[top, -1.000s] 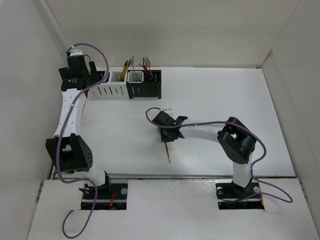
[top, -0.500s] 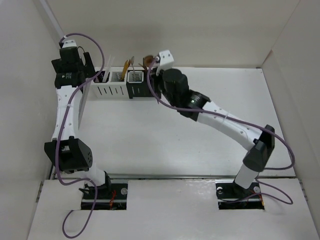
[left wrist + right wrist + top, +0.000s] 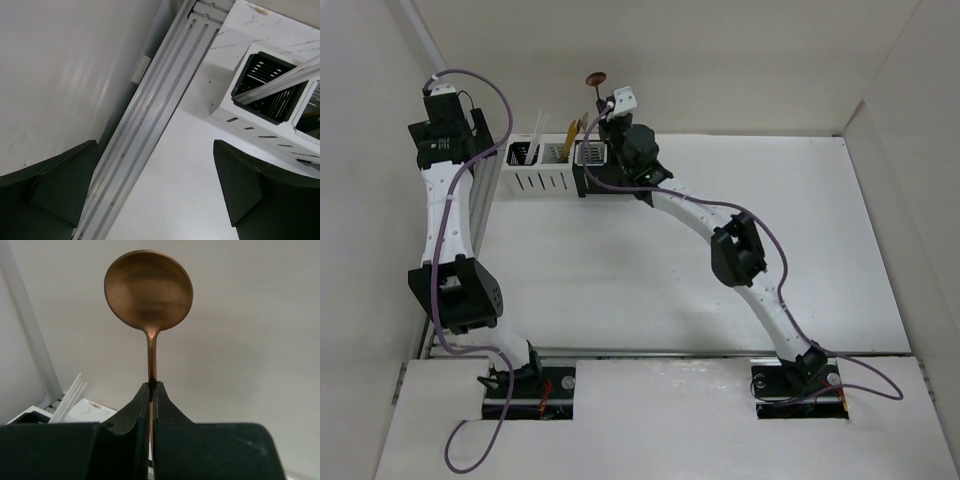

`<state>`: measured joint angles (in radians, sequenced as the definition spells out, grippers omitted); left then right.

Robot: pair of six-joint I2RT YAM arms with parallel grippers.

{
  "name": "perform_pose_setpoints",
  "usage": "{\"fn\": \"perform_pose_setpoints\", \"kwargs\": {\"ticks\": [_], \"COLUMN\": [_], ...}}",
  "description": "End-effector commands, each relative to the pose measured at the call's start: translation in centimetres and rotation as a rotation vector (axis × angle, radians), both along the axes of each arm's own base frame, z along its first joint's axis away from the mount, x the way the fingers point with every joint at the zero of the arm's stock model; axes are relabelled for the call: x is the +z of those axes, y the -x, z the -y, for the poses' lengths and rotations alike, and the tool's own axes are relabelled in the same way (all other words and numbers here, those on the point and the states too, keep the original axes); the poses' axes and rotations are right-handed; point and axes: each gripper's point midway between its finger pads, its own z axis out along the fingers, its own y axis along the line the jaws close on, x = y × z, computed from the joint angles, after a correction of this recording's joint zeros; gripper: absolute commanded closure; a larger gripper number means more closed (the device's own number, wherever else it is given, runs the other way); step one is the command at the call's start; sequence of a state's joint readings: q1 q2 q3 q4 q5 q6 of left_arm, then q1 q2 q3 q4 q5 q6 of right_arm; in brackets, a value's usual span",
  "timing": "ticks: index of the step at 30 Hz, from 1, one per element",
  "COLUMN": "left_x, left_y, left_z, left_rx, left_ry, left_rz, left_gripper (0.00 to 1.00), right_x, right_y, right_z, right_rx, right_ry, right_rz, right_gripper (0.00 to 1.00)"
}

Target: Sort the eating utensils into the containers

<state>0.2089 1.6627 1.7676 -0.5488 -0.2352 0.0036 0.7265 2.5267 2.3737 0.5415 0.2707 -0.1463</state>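
Right gripper (image 3: pixel 151 390): jaws pressed together on the thin stem of a copper spoon (image 3: pixel 148 290). The spoon stands upright, bowl on top, with the lower part of its handle hidden between the fingers.

In the top view the right arm is stretched toward the far side of the table (image 3: pixel 740 180). It holds the spoon in the air over the row of caddies (image 3: pixel 545 182), and the spoon is in none of them.

Left gripper (image 3: pixel 155 200): fingers wide apart with nothing between them. It hangs at the far left, over a metal rail (image 3: pixel 150 115), just beside the left end of the row.

Pale chopsticks (image 3: pixel 280 82) lean out of the leftmost white caddy. A gold utensil (image 3: pixel 572 130) stands in the next compartment. The black caddy at the right end is partly hidden by the right arm.
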Motion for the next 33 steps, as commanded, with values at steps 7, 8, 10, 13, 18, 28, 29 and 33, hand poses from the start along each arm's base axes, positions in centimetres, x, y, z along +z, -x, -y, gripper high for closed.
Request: {"fn": "perform_pose_setpoints", "kwargs": {"ticks": [7, 8, 10, 13, 18, 28, 29, 33], "left_x": [0.6, 0.6, 0.2, 0.1, -0.3, 1.9, 3.0, 5.4], "left_y": [-0.3, -0.4, -0.6, -0.7, -0.8, 0.5, 0.8, 2.2], "left_z": [-0.3, -0.1, 0.0, 0.1, 0.1, -0.8, -1.5, -2.5], "left_rx": [-0.003, -0.013, -0.021, -0.029, -0.029, 0.015, 0.034, 0.070], "left_ry": [-0.009, -0.003, 0.004, 0.009, 0.011, -0.049, -0.070, -0.089], "left_rz": [0.006, 0.008, 0.000, 0.001, -0.008, 0.023, 0.046, 0.097], "left_gripper": [0.00, 0.00, 0.00, 0.00, 0.00, 0.00, 0.00, 0.00], "right_x": [6.1, 4.8, 2.3, -1.4, -2.6, 1.1, 3.3, 7.7], "right_y": [2.3, 1.9, 0.8, 0.7, 2.3, 4.5, 5.2, 7.8], "right_z": [-0.1, -0.4, -0.6, -1.4, -1.4, -0.9, -0.2, 1.9], "right_rx": [0.064, 0.064, 0.058, 0.089, 0.088, 0.148, 0.149, 0.137], "right_ry": [-0.261, -0.249, -0.216, -0.144, -0.106, -0.063, -0.075, -0.084], "right_rz": [0.263, 0.249, 0.200, 0.122, 0.059, 0.029, 0.044, 0.040], "right_gripper": [1.00, 1.00, 1.00, 1.00, 1.00, 0.24, 0.17, 0.00]}}
